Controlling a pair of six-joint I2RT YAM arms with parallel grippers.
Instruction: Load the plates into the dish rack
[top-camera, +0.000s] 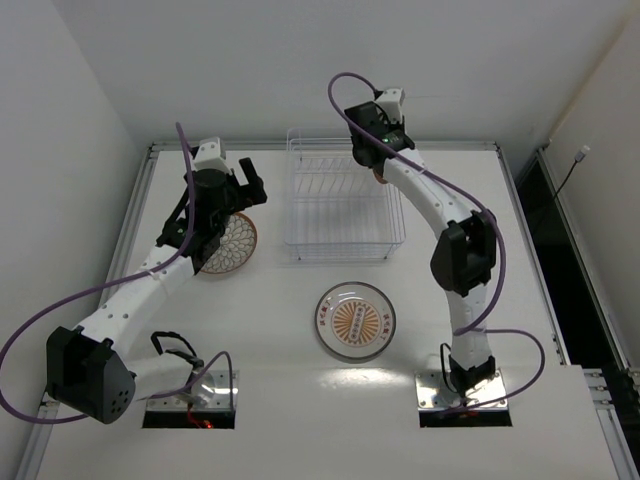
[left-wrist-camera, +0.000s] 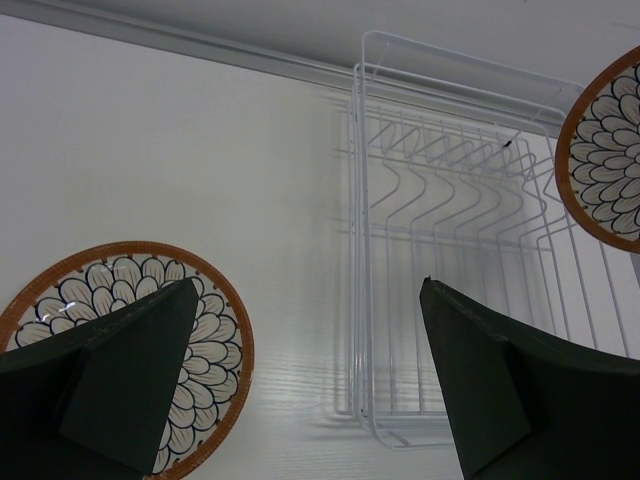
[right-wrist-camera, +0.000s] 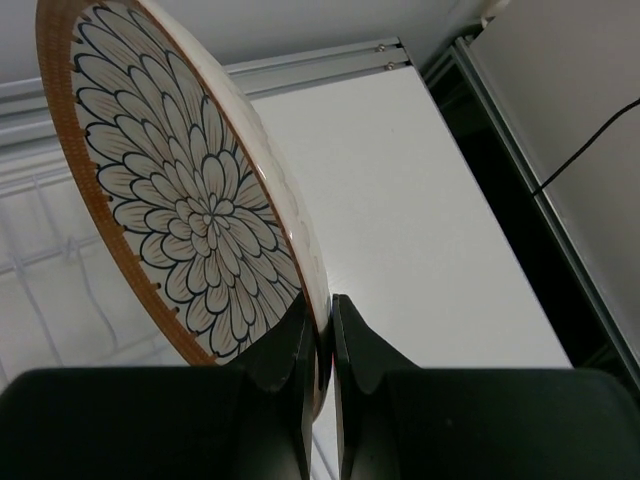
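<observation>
The white wire dish rack stands at the back middle of the table; it also shows in the left wrist view. My right gripper is shut on the rim of a petal-patterned plate, held on edge over the rack's right back corner; this plate shows in the left wrist view. My left gripper is open and empty, hovering above a second petal plate lying flat left of the rack, also in the left wrist view. A third plate with a sunburst centre lies flat in front of the rack.
The table's back rail runs just behind the rack. A dark gap drops off past the table's right edge. Purple cables loop beside both arms.
</observation>
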